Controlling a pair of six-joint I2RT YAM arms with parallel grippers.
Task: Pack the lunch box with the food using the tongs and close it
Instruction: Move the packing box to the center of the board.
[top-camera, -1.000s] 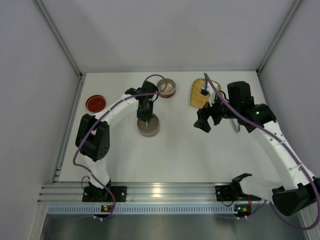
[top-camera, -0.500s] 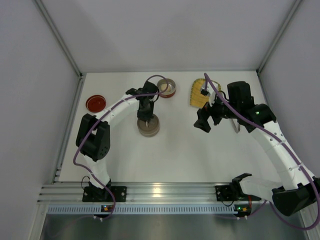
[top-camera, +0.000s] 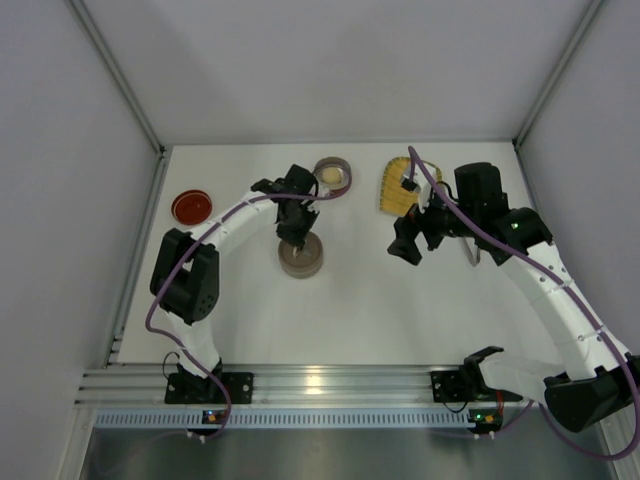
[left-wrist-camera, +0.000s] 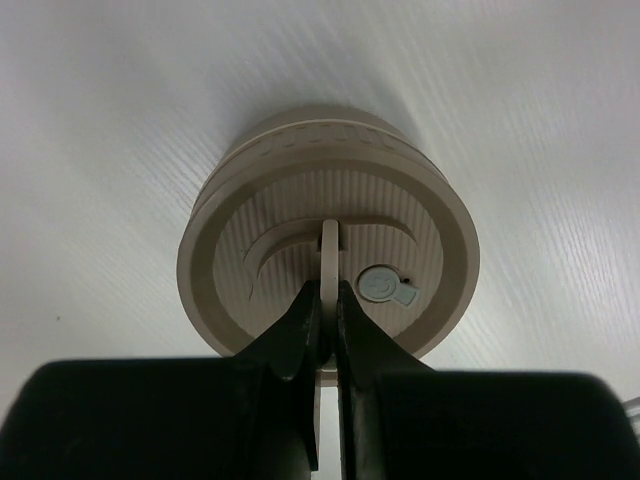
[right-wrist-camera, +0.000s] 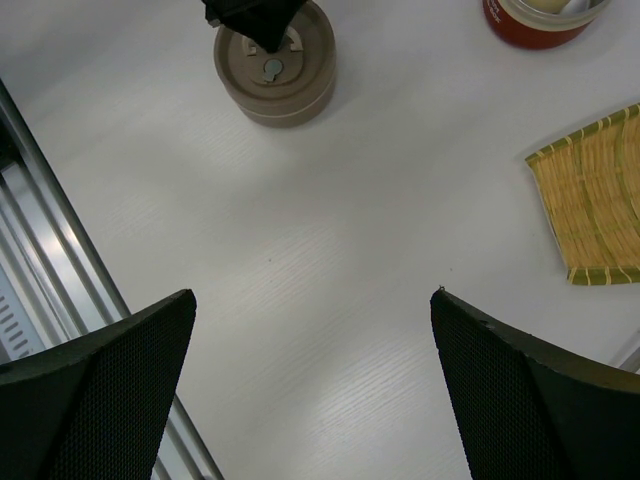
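Left pincer (left-wrist-camera: 325, 298): shut narrow on the thin upright tab (left-wrist-camera: 329, 240) at the middle of the beige lid (left-wrist-camera: 290, 175). Judging by the edge-on pinch, the tab serves as the handle for lifting or seating that lid on the round beige box (top-camera: 300, 262).

Right pincer (right-wrist-camera: 312, 300): jaws wide, nothing between them, hanging over bare table (right-wrist-camera: 330, 220). Probably the arm meant to take the tongs.

Whitish lump (top-camera: 332, 174) sits inside the red tin (top-camera: 336, 190), just beyond the box. Yellow woven mat lies beside the right arm. There is an orange tint on it, but no pieces are to be seen. Red disc (top-camera: 191, 207) lies well apart, far left.

Tongs (top-camera: 471, 252): only a grey sliver beside the right arm, mostly hidden, so naming it is a guess. Lid seated or raised: seated.
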